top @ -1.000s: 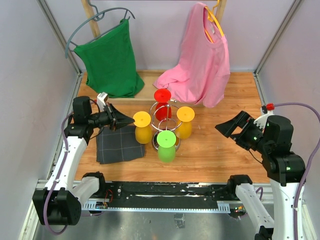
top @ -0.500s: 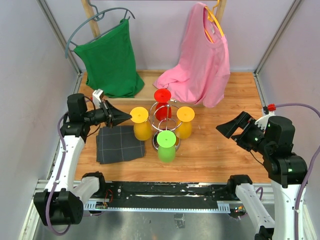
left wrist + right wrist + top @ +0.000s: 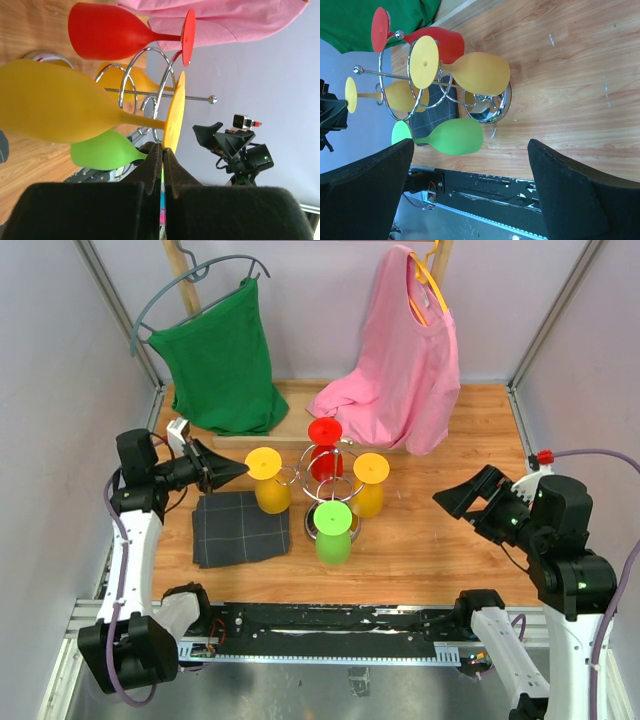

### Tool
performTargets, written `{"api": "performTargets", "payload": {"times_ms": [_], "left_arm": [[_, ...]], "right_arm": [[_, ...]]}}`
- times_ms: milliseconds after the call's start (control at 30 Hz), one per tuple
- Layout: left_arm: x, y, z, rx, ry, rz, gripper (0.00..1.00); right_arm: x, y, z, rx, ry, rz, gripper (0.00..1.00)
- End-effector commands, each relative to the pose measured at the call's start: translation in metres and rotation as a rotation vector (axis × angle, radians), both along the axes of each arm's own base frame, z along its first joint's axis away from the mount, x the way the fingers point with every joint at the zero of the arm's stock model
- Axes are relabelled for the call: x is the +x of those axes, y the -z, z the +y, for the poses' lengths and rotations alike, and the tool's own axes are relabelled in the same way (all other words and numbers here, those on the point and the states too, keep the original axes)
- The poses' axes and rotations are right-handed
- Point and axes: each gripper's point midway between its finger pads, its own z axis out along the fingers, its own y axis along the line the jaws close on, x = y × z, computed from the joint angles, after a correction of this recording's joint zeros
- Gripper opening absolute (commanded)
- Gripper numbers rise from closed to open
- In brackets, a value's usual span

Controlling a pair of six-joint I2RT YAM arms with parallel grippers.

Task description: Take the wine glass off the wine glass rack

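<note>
At the far left the left gripper (image 3: 240, 468) is reaching in sideways toward the middle of the table, its jaws pinching tight on the rim of the foot of the yellow wine glass (image 3: 270, 490). In the left wrist view the disc's lower edge is sitting right between the closed fingertips (image 3: 155, 159). The glass is hanging foot-up and tilting, bowl down, just above the far edge of a dark checked cloth (image 3: 238, 528). It is sitting at the left side of the wine glass rack (image 3: 499, 106), its stem crossing in front of the chrome loops (whether it is clear of the wire I cannot tell). Three more glasses are hanging on the rack: a red one (image 3: 325, 432) at the back, an orange-yellow one (image 3: 370, 485) on the right, and a green one (image 3: 333, 530) at the front. Well apart at the right, the right gripper (image 3: 456, 506) is hovering above the wood with its jaws spread wide, holding nothing and facing the rack.
</note>
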Motion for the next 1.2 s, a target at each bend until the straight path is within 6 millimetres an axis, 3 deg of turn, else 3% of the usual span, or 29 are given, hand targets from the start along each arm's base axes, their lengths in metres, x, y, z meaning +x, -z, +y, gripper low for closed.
{"api": "performTargets", "payload": {"times_ms": [0, 200, 400, 533, 733, 933, 1167], "left_arm": [[-0.005, -0.009, 0.008, 0.007, 0.035, -0.053, 0.00], [0.002, -0.025, 0.018, 0.089, 0.055, -0.166, 0.00], [0.026, -0.104, 0.026, 0.199, 0.075, -0.442, 0.00], [0.036, -0.156, 0.025, 0.289, 0.109, -0.659, 0.00], [0.014, -0.214, -0.017, 0.430, 0.218, -1.040, 0.00], [0.001, -0.227, -0.052, 0.529, 0.255, -1.261, 0.00], [-0.035, -0.210, -0.075, 0.630, 0.349, -1.525, 0.00]], "right_arm": [[-0.006, -0.010, -0.004, -0.003, 0.023, -0.028, 0.99], [-0.008, -0.014, -0.002, 0.004, 0.008, -0.039, 0.99], [-0.001, -0.025, 0.004, 0.013, -0.028, -0.060, 0.99], [0.006, -0.045, 0.010, 0.039, -0.058, -0.105, 0.98], [0.017, -0.088, 0.023, 0.061, -0.150, -0.179, 0.99], [0.033, -0.138, 0.035, 0.049, -0.254, -0.261, 0.98], [0.047, -0.175, 0.056, 0.111, -0.411, -0.307, 0.99]]}}
